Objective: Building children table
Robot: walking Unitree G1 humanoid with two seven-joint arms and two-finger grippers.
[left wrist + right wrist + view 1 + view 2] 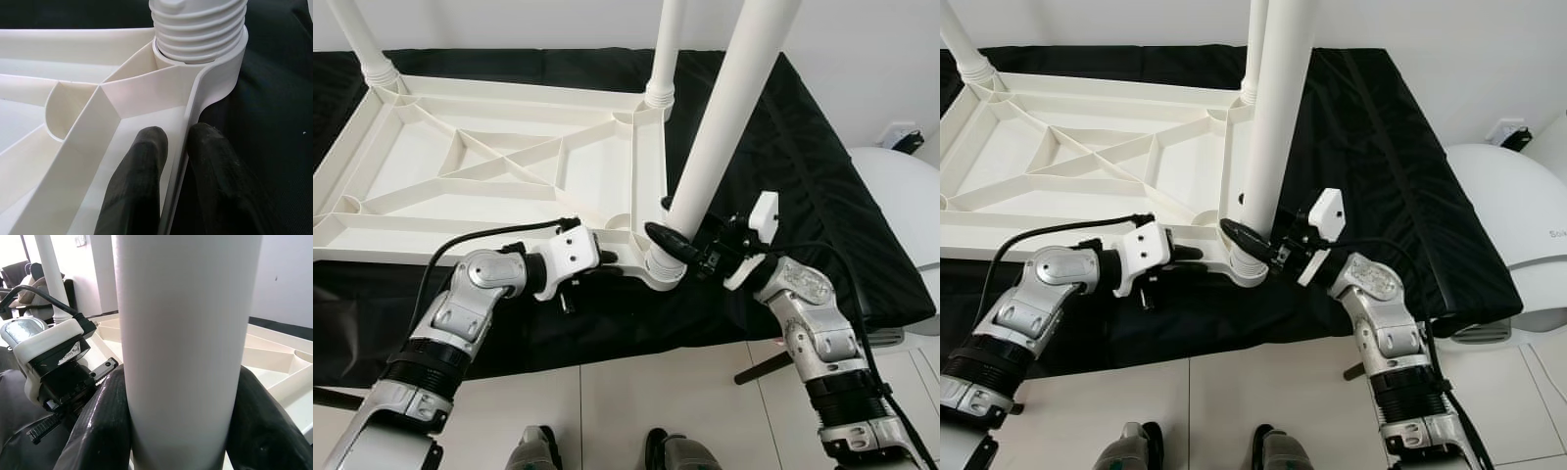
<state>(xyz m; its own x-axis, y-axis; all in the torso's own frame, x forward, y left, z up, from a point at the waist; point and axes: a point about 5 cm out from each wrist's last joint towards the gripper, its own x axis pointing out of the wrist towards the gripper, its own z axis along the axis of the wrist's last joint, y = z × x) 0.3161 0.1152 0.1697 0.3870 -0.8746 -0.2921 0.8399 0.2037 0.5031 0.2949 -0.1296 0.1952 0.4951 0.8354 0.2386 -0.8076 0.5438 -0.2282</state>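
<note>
Head views: upside-down white tabletop [499, 162] flat on black cloth [783, 166], three legs standing up from its corners.
Left gripper [607, 262]: at the near rim, just beside the near corner socket [663, 266].
Right gripper [674, 245]: fingers wrapped round the base of the near leg [729, 108], right above that socket.
Left wrist view: two black fingers [134, 191] closed on the thin rim wall [188, 142], one inside the frame, one outside against the cloth; threaded end of the leg [198, 27] straight ahead of the fingertips, several ridges showing above the socket collar.
Right wrist view: leg [183, 347] clamped between both fingers [100, 431], one pad on each side; left wrist [51, 357] beyond the fingers, one more leg farther back.
Step in hand: judged to be screwing the near leg into its corner, left side bracing the frame.
Progress: thread not fully seated, by the exposed ridges.
Next move: probably twisting the leg further, kept upright, with a firm hold on the rim against turning; regrip likely between turns.
</note>
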